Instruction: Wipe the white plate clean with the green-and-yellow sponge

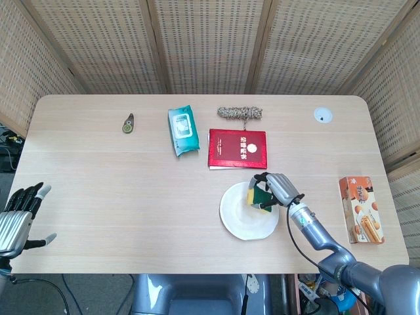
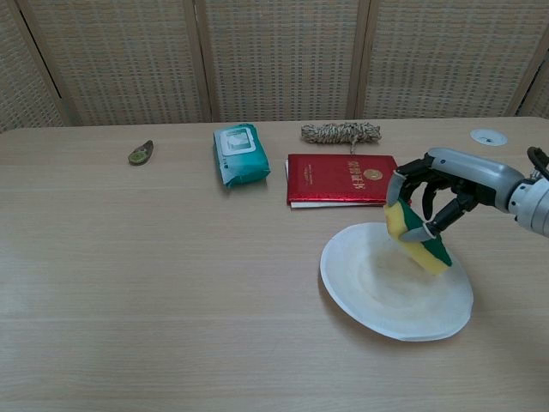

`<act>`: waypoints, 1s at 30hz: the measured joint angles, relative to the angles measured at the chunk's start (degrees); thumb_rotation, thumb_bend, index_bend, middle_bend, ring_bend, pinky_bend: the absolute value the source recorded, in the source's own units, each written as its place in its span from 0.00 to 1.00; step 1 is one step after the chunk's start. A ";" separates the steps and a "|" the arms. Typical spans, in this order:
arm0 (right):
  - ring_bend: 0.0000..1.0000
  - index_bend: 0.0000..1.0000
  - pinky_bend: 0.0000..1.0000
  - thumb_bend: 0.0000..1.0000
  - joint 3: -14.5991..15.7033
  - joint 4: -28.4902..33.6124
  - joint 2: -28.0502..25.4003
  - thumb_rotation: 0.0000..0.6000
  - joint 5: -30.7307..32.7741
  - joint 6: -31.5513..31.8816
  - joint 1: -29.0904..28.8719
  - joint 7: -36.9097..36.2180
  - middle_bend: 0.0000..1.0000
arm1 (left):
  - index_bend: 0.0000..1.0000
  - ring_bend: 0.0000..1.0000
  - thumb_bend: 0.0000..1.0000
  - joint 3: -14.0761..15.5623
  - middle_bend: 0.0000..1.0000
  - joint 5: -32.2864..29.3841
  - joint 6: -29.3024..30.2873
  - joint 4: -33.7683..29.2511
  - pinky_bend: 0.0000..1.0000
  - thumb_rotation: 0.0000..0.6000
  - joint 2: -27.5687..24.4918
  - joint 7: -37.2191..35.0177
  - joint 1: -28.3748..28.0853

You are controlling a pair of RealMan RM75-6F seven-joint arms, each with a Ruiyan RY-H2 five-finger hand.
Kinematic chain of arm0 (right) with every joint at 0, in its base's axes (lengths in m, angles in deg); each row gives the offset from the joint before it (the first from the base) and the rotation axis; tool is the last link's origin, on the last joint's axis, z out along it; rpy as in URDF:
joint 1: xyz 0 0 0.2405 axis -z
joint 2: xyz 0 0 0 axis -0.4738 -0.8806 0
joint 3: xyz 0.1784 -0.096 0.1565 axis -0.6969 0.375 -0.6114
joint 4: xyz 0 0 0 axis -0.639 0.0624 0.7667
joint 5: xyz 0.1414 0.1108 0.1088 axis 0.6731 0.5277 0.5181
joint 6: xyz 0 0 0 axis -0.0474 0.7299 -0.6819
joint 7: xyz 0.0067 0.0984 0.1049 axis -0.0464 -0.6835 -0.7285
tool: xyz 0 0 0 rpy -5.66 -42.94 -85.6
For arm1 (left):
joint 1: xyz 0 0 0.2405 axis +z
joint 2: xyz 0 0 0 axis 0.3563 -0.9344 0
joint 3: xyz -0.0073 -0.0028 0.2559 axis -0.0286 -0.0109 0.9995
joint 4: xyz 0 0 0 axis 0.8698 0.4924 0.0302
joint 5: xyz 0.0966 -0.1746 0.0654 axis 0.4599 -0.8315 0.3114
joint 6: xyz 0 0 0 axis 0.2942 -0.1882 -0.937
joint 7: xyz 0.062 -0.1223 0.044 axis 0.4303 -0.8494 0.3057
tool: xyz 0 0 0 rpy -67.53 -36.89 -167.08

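Observation:
The white plate (image 1: 243, 214) (image 2: 377, 287) lies on the table near its front edge, right of centre. My right hand (image 1: 278, 188) (image 2: 446, 184) grips the green-and-yellow sponge (image 1: 260, 198) (image 2: 418, 239), which is tilted and lifted over the plate's far right part. In the chest view the sponge's lower end hangs just above the plate. My left hand (image 1: 18, 213) is at the table's near left corner, over the edge, fingers apart and holding nothing. It does not show in the chest view.
Behind the plate lies a red booklet (image 1: 237, 148) (image 2: 340, 178). A teal wipes pack (image 1: 182, 130) (image 2: 239, 154), a rope bundle (image 1: 240, 113), and a small green item (image 1: 128, 123) sit farther back. A snack box (image 1: 361, 209) lies at the right edge.

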 measured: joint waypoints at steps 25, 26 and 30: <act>0.36 0.49 0.52 0.28 -1.11 -2.21 2.88 1.00 3.25 -7.05 -0.84 -2.01 0.56 | 0.00 0.00 0.00 0.16 0.00 0.03 0.10 -0.16 0.00 1.00 -0.09 -0.22 -0.01; 0.36 0.49 0.52 0.28 -1.18 -2.04 2.80 1.00 3.41 -7.36 -0.84 -2.23 0.56 | 0.00 0.00 0.00 0.16 0.00 0.07 0.19 -0.16 0.00 1.00 -0.10 -0.23 0.03; 0.36 0.49 0.52 0.28 -1.21 -1.71 2.66 1.00 3.55 -8.14 -0.92 -2.31 0.56 | 0.00 0.00 0.00 0.19 0.00 0.15 0.41 -0.17 0.00 1.00 -0.14 -0.30 0.14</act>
